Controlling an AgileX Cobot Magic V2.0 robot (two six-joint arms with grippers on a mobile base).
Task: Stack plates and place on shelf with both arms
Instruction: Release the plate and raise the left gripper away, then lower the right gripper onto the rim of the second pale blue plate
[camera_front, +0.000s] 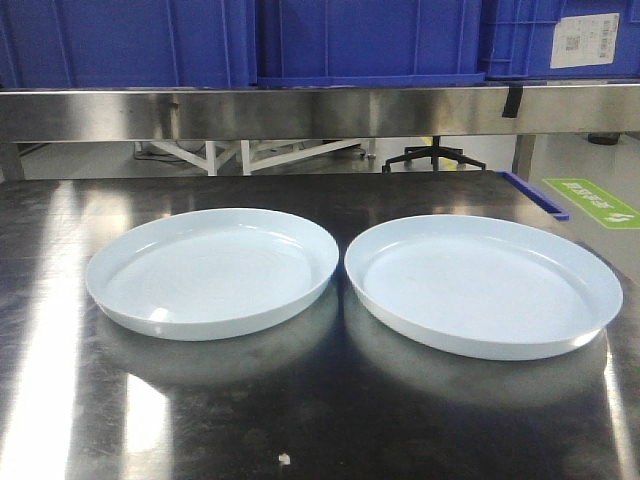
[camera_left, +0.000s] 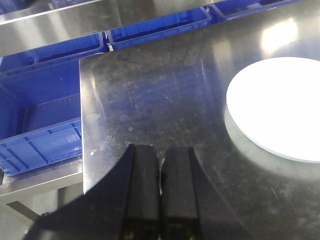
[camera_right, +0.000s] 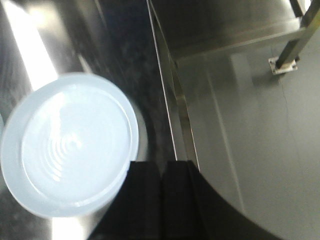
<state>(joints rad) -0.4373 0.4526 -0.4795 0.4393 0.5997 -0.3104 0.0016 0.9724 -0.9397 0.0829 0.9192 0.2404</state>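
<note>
Noting left plate (camera_front: 212, 272) and right plate (camera_front: 482, 284) flat on the tabletop (camera_front: 320, 420), side by side, rims just apart, not yet stacked. Seeing left gripper (camera_left: 161, 152) and right gripper (camera_right: 161, 167) both pinched closed, empty. Likely best: open wide first, approach an outer rim low, pinch rim only, lift level, then lower squarely onto the neighbour.

Glossy, smooth pale plates (camera_front: 212, 270); scuffed, mirror-bright metal table (camera_front: 300, 420); smooth blue plastic bins (camera_front: 360, 40).
</note>
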